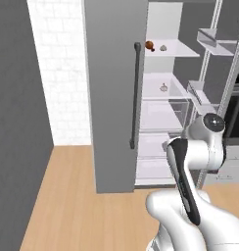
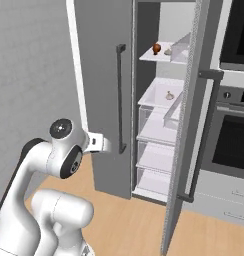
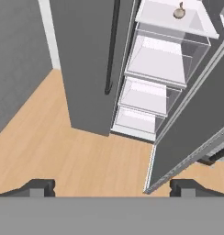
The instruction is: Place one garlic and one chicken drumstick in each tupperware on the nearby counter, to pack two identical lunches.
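**Arm folded low before the open refrigerator, pincer wide and empty**

The white arm with dark joints (image 1: 190,166) stood folded above its base, its elbow raised and its forearm reaching forward toward the tall grey refrigerator (image 1: 111,98). In the hand view the two dark finger tips (image 3: 38,187) stood far apart at the bottom edge, with nothing between them; the gripper (image 3: 111,188) held nothing and looked down across the light wooden floor (image 3: 63,137) at the foot of the cabinet.

The refrigerator's right door (image 2: 186,150) stood swung open, edge-on to the right base camera, while the left door with its long dark vertical handle (image 1: 136,95) was closed. Inside, white shelves and clear drawers (image 3: 155,59) were stacked one above another.

On the top shelf (image 1: 173,48) lay a small brown chicken drumstick (image 1: 150,46) near the shelf's left edge, with a pale garlic bulb (image 1: 163,48) just beside it to the right. A second pale garlic bulb (image 1: 163,87) sat on the shelf below (image 1: 155,93), toward its middle.

A dark built-in oven (image 2: 231,140) stood to the right of the refrigerator.
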Available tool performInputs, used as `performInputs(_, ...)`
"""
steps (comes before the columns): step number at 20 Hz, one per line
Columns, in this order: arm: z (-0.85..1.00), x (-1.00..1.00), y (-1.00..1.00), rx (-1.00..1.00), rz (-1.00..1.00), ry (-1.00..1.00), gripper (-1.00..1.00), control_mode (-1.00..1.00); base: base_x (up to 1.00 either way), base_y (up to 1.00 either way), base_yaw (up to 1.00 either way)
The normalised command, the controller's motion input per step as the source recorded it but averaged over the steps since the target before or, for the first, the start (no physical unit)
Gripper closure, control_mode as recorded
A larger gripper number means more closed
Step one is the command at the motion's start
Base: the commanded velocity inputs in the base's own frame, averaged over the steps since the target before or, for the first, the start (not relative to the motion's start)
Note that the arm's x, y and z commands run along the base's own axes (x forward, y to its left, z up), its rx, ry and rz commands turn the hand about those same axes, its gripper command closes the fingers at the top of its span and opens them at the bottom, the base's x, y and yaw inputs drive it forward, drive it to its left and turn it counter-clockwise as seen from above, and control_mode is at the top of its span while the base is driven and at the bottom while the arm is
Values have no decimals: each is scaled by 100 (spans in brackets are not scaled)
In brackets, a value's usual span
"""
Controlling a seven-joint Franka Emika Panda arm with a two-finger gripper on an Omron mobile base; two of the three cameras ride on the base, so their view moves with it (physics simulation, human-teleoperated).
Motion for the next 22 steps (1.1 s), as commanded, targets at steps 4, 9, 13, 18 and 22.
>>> performInputs(4, 0, 0, 0, 0, 0, 0, -100, 100, 83, 0, -4)
performInputs(9, 0, 0, 0, 0, 0, 0, -100, 100, 66, -7, -3)
performInputs(13, 0, 0, 0, 0, 0, 0, -100, 100, 37, -25, -2)
performInputs(18, 0, 0, 0, 0, 0, 0, -100, 100, 28, -35, -4)
performInputs(22, 0, 0, 0, 0, 0, 0, -100, 100, 14, -47, -6)
